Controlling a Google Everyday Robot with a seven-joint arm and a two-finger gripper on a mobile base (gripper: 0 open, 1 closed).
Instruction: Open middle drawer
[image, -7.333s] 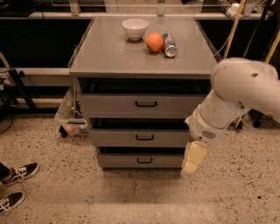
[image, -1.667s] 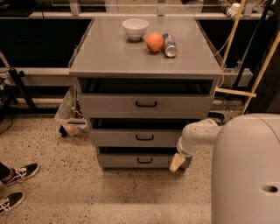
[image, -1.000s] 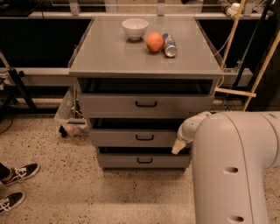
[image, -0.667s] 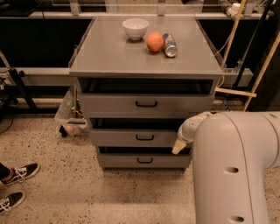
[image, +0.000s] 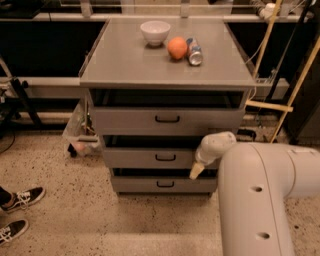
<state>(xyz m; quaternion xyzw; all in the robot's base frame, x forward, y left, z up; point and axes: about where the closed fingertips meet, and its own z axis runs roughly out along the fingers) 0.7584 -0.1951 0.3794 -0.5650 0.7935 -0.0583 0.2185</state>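
Gripper (image: 196, 171) low by right end of middle drawer (image: 135, 158), clear of handle (image: 165, 157); open or closed: cannot tell. Best: centre on handle, pull straight out.

We see the wide, flat-fronted grey middle drawer (image: 132, 158) in plain grey, with its small bar handle (image: 165, 157) black. The cream two-finger gripper (image: 196, 171), at that drawer's right end, looks yellower than the off-white robot arm (image: 255, 200). Far on the grey cabinet top (image: 125, 60) sit a round white bowl (image: 155, 32), a round orange fruit (image: 177, 48) and a silver-and-blue can (image: 194, 51). The near stone floor (image: 60, 225) is speckled beige, and the lace-up sneakers (image: 20, 198) at left are black with white soles.
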